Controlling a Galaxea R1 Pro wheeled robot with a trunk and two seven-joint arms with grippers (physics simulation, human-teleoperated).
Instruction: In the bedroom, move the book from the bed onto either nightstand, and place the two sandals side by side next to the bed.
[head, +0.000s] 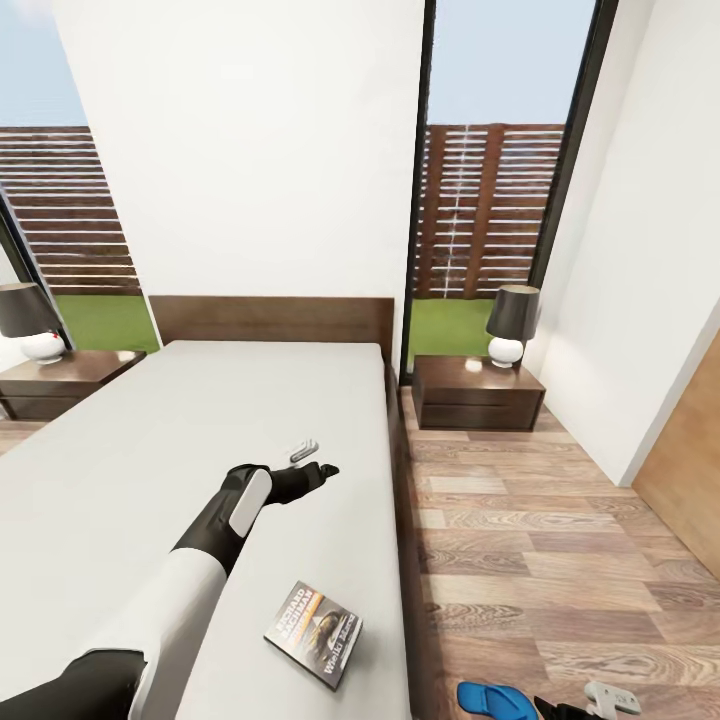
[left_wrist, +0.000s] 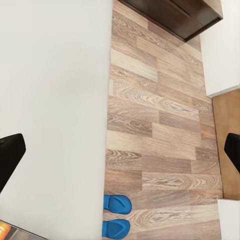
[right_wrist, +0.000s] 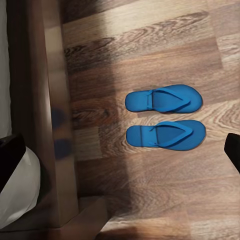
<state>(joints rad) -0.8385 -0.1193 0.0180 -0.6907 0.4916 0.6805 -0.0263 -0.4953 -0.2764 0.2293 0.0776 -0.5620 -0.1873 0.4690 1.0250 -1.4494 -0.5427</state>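
Head view: book still on bed, sandals paired on floor

Book (head: 314, 634) lies flat near the bed (head: 200, 420) edge — thin, light, likely slick; pinch it by an overhanging edge. Left gripper (head: 318, 462) hovers beyond it, arm outstretched, jaws wide open and empty. Right gripper: can't tell its state. Sandals (right_wrist: 165, 117) side by side beside the frame.

the book (head: 314, 634) lies on the bed (head: 120, 470), behind the left pincer (head: 316, 458) hovering open.
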